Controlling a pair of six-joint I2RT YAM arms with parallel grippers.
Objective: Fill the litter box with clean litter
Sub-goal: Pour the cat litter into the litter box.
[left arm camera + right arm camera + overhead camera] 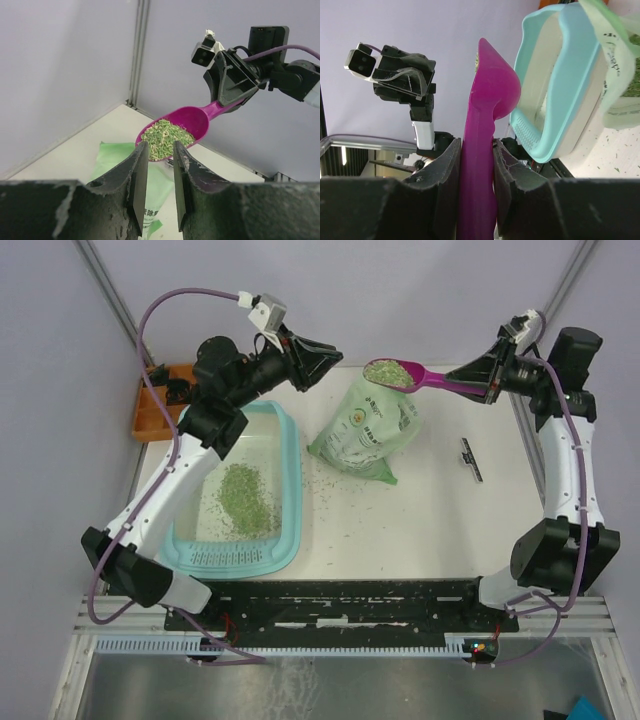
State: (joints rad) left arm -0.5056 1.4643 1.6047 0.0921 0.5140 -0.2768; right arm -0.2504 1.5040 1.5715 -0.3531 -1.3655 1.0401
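The light teal litter box (293,480) lies at the left with a patch of pale green litter (243,496) on its whitish floor. My right gripper (487,378) is shut on the handle of a magenta scoop (420,377), held level above the green and white bag (365,430). The scoop's bowl is heaped with litter (388,370). My left gripper (325,360) hangs open above the back of the table, its empty jaws pointing at the scoop (197,120) and the litter (165,136) in its bowl. The right wrist view shows the scoop (485,100) clamped in the right gripper (476,145), with the litter box (572,65) beyond.
An orange tray (155,405) sits at the back left beside the box. A small black strip (471,458) lies on the table at the right. Loose granules are scattered around the bag and next to the box (322,485). Walls close in the back and both sides.
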